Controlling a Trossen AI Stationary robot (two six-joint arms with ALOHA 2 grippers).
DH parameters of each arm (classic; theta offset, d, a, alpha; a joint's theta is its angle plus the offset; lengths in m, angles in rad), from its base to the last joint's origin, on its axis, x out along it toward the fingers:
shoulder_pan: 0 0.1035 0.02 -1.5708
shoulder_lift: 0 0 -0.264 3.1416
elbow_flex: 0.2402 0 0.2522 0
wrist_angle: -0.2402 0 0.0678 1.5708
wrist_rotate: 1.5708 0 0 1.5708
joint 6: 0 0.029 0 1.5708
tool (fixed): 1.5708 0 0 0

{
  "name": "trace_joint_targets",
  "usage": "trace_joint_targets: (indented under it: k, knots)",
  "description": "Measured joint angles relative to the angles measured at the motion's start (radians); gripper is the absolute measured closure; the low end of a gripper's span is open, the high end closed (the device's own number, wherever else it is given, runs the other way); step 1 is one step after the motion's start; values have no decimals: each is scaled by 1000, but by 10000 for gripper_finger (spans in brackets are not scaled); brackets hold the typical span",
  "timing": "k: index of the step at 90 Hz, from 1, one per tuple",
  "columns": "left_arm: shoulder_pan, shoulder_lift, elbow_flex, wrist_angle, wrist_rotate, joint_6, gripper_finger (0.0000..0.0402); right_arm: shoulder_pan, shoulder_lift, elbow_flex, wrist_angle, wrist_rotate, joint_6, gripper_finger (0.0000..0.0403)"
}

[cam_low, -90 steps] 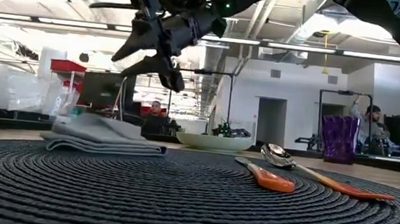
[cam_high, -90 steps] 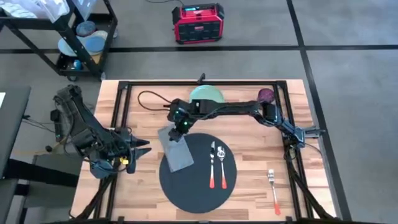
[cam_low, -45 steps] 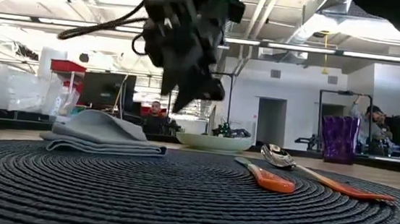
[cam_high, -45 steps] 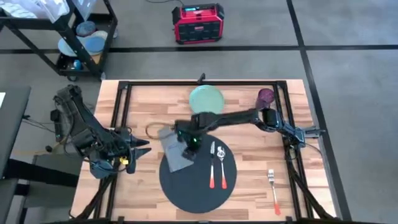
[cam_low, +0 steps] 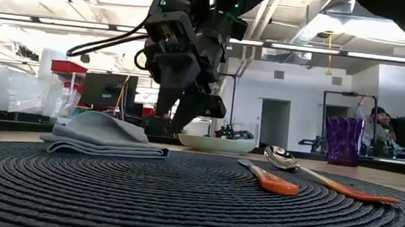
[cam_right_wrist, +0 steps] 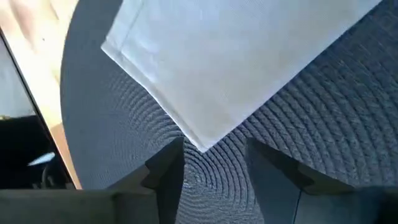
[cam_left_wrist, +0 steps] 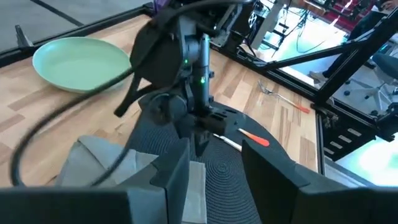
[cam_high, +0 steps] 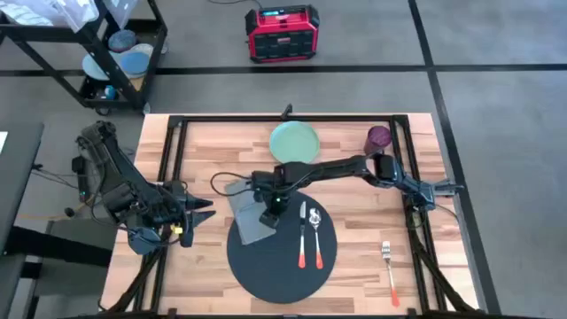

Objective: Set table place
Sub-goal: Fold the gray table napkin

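**A:** On the table (cam_high: 195, 151), what's the layout? Surface + room first.

**B:** Light-wood planks, black frame round it. Round dark woven placemat (cam_high: 283, 266) sits toward the near edge, centre. Grey folded napkin (cam_high: 249, 218) lies half on the mat's left rim, half on wood. Orange-handled spoon (cam_high: 302, 232) + 2nd orange-handled utensil (cam_high: 316, 235) side by side on the mat. Orange-handled fork (cam_high: 388, 266) off the mat, on wood to its right. Pale green plate (cam_high: 293, 140) far side, purple cup (cam_high: 378, 136) far right corner. Beyond: grey floor, red power unit (cam_high: 281, 34), black wire cart (cam_high: 89, 53) far left.

**A:** Grippers?

**B:** Right gripper (cam_high: 274, 209) is over the napkin's right edge, above the mat. Fingers spread, nothing in them; right wrist cam shows the napkin corner (cam_right_wrist: 205, 93) in the gap. Left gripper (cam_high: 202, 215) parked at the left table edge, fingers apart, empty.

**A:** Low cam add anything?

**B:** Yes, height: right gripper (cam_low: 187, 116) hangs clear above the napkin (cam_low: 101, 138), not touching. High view can't show that. Also people in the room behind, far off.
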Motion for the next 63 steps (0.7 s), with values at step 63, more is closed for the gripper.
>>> trace_joint_targets:
  k: [63]
  knots:
    - [0,0,0,-20,0,14,271,45,45,-24,78,31,72,233]
